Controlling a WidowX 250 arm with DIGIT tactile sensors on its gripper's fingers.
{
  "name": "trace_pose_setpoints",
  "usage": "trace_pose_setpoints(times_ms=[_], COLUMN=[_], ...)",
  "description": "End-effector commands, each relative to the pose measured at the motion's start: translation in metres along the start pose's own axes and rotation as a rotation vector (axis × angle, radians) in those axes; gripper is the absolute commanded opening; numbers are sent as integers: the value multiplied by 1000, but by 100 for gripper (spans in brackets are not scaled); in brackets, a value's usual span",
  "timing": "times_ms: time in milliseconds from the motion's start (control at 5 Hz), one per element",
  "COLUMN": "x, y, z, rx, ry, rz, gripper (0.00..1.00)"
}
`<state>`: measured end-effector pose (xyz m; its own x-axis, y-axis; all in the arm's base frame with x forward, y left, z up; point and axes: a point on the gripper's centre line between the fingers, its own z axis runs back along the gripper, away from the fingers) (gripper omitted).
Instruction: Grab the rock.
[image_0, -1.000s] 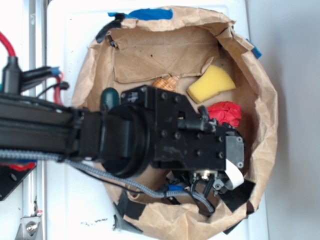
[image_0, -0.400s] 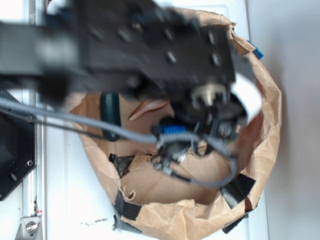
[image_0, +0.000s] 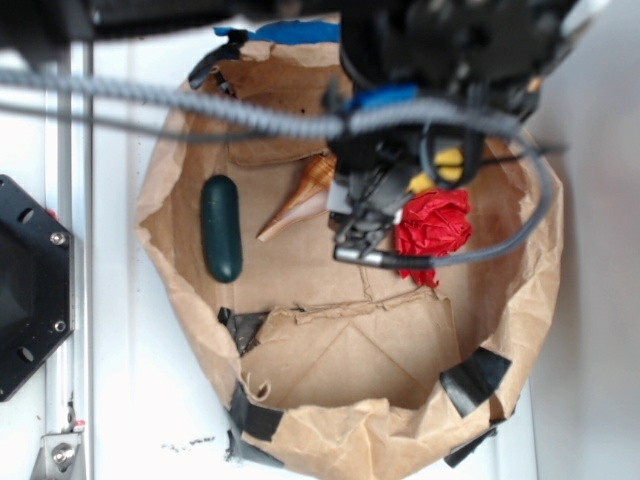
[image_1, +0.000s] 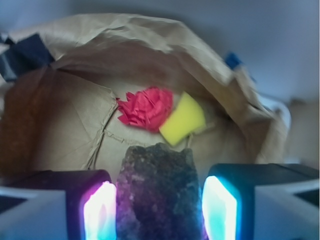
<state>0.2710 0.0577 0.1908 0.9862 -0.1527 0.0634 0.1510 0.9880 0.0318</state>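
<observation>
White and plain, the surface (image_0: 130, 400) carries a wide brown paper bag (image_0: 350, 440) with its rim rolled down and patched with black and blue tape, and everything else lies inside that paper hollow. Across the top of the exterior view the robot arm (image_0: 450, 40) is a dark blur, cut off by the frame, with grey cables looping below it and covering part of the bag's floor. From the wrist camera the hand (image_1: 160, 210) is clenched on the rock (image_1: 157, 195), a dark, rough, speckled lump wedged between the two glowing fingers (image_1: 102, 212), its lower part cut off by the bottom edge; the rock is held above the bag's floor and cannot be made out in the exterior view, where the arm and cables hide it. A crumpled red paper ball (image_0: 433, 225) lies at the right of the bag, partly behind a cable. Left of it rests a smooth dark green capsule (image_0: 221, 228), near the bag's left wall. Between them lies a tan spiral seashell (image_0: 300, 200), its wide end under the arm. A yellow sponge (image_1: 183, 119) touches the red ball in the wrist view, while outside only small slivers show.
</observation>
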Motion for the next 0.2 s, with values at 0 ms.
trace_pose_setpoints(times_ms=[0], x=[0], y=[-9], z=[23], rx=[45], ry=[0], rz=[113], gripper=[0])
